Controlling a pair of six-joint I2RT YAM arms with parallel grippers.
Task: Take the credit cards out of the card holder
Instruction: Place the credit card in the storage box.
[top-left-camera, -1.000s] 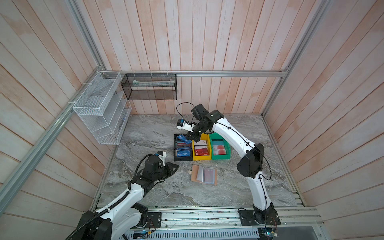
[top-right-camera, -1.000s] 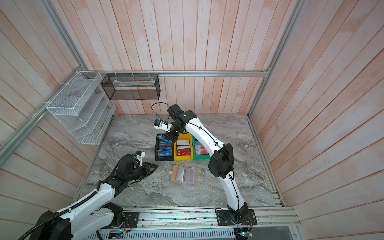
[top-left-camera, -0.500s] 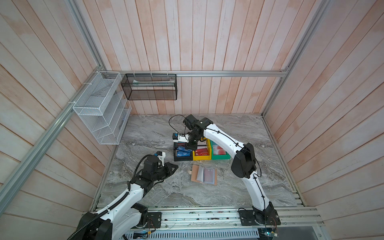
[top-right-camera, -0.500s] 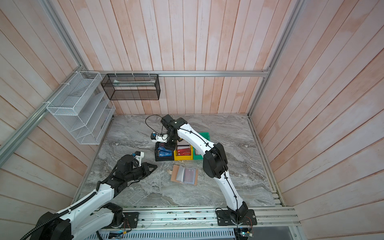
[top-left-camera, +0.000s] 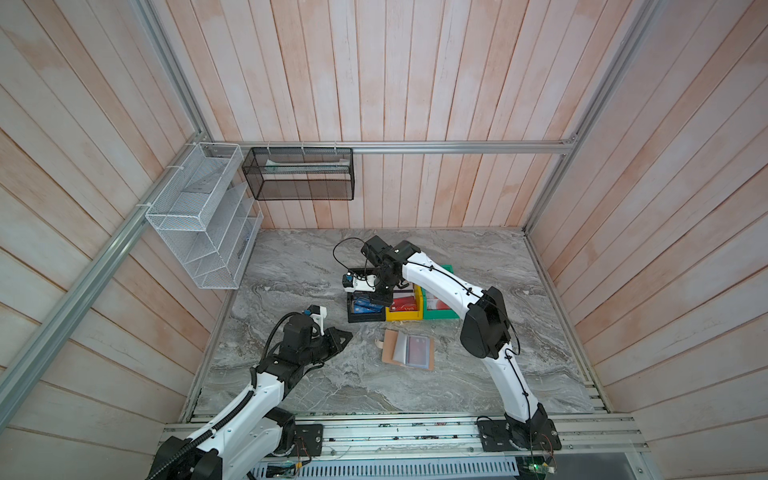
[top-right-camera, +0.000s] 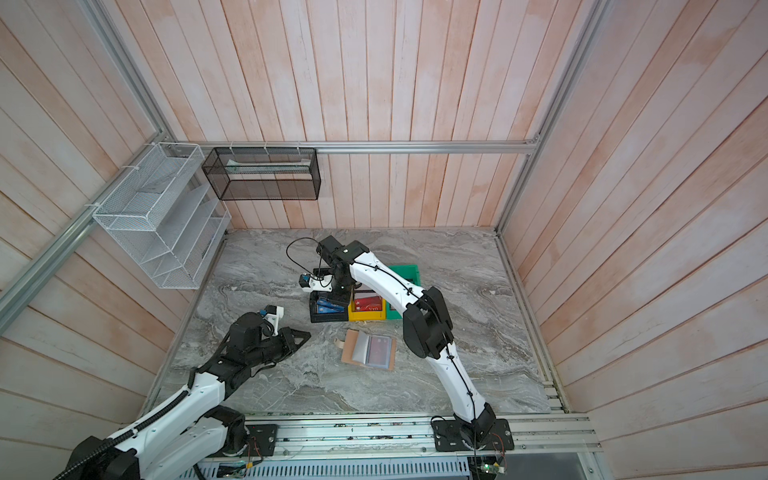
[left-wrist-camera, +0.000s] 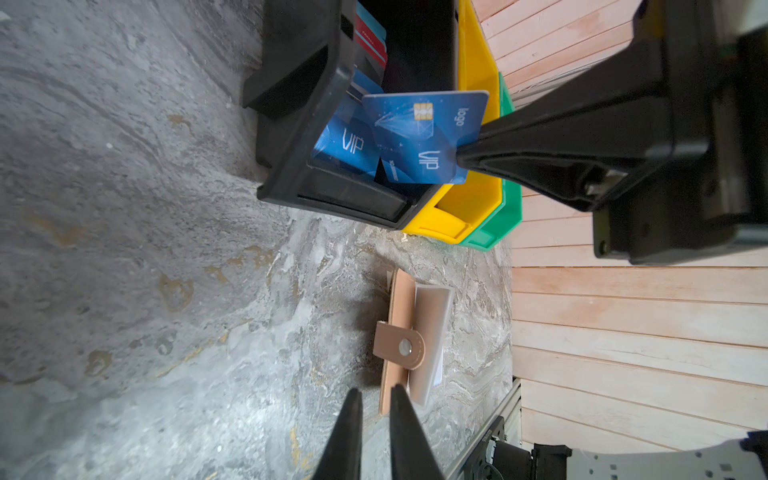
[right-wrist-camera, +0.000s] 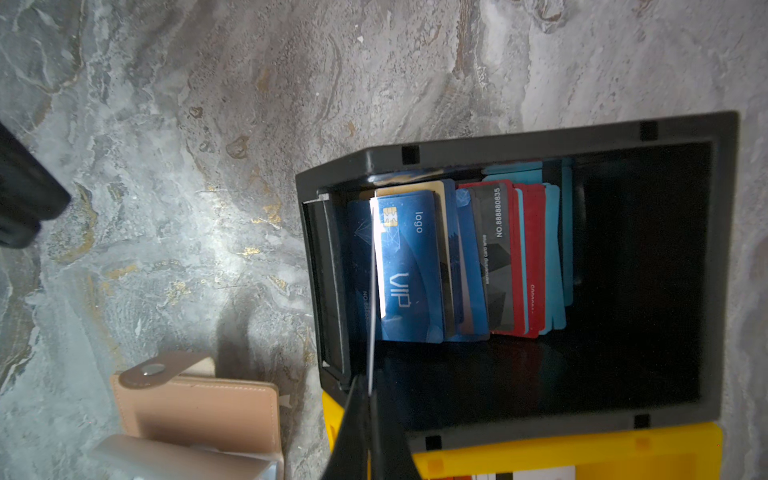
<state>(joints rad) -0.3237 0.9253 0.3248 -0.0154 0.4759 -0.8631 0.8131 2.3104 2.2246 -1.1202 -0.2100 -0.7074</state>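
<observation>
The tan card holder (top-left-camera: 390, 347) lies open on the marble table, with a reddish card (top-left-camera: 419, 349) in its clear sleeve. It also shows in the other views as the card holder (top-right-camera: 352, 343) (left-wrist-camera: 399, 299) (right-wrist-camera: 195, 411). My right gripper (top-left-camera: 376, 298) (right-wrist-camera: 369, 388) is shut on a blue "VIP" credit card (left-wrist-camera: 424, 137), which hangs over the black bin (top-left-camera: 365, 318). Edge-on, that card (right-wrist-camera: 374, 270) is just above the stacked cards inside. My left gripper (top-left-camera: 347, 334) (left-wrist-camera: 374, 392) hovers left of the card holder. Its fingers are narrowly apart and hold nothing.
A yellow bin (top-left-camera: 403, 316) with a red VIP card and a green bin (top-left-camera: 440, 313) stand right of the black bin. A white wire rack (top-left-camera: 199, 232) hangs on the left wall and a black mesh basket (top-left-camera: 299, 174) on the back wall.
My right gripper has come down and forward with the blue card, from above the bins' far side to over the black bin. The left arm has barely moved.
</observation>
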